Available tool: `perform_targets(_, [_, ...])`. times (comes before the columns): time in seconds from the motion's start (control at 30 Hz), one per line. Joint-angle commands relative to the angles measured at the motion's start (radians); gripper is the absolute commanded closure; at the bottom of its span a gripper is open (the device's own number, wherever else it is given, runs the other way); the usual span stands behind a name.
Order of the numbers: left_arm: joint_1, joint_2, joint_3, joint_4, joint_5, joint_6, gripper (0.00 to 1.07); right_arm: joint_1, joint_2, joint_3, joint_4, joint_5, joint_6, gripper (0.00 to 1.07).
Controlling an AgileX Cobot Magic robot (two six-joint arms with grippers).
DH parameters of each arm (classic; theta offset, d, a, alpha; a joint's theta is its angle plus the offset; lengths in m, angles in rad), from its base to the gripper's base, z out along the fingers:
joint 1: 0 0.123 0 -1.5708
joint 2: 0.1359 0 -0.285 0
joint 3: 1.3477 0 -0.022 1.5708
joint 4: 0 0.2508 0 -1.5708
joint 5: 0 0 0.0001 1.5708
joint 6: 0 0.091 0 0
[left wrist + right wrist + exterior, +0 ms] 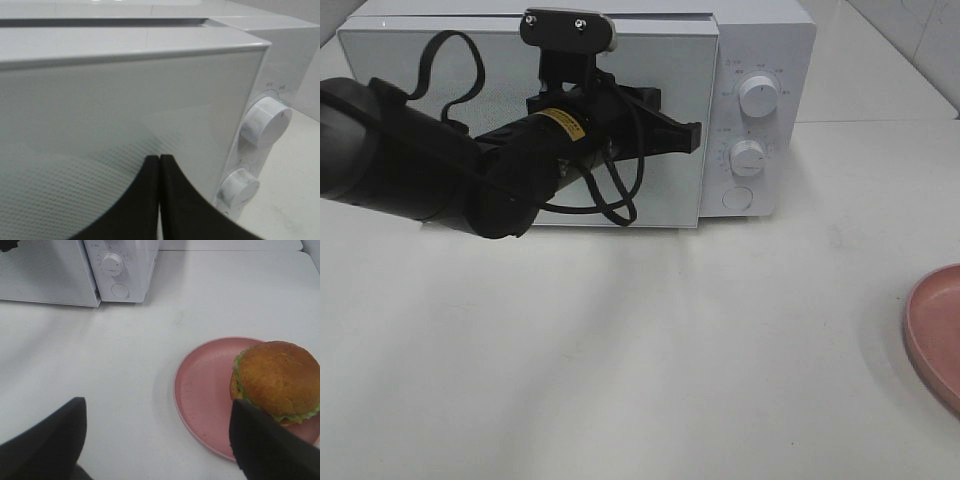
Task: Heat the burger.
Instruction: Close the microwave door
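The burger [277, 381], a brown bun with lettuce showing, sits on a pink plate [205, 390]; only the plate's rim [932, 335] shows at the right edge of the high view. The white microwave [765, 60] stands at the back with its door [470, 70] slightly ajar. My left gripper [159, 162] is shut with nothing in it, its tips close to the door's right edge [698, 135]. My right gripper [157, 430] hovers open above the table, its fingers [50, 440] wide apart, with the plate and burger just ahead of one finger.
Two white knobs [758, 95] [746, 157] and a round button [736, 197] sit on the microwave's right panel. White tabletop [650, 350] stretches in front of the microwave. A tiled wall [930, 40] rises at the back right.
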Motion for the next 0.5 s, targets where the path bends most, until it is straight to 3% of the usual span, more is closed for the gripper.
perform_targets(0.03, [0.010, 0.025, -0.056, -0.060, -0.013, 0.006, 1.07, -0.003, -0.027, 0.000, -0.001, -0.005, -0.013, 0.31])
perform_targets(0.2, [0.014, 0.058, -0.109, -0.068, -0.012, 0.026, 1.07, -0.003, -0.027, 0.000, -0.001, -0.005, -0.013, 0.31])
perform_targets(0.5, [0.054, 0.068, -0.134, -0.102, -0.009, 0.013, 1.07, -0.003, -0.027, 0.000, -0.001, -0.005, -0.013, 0.31])
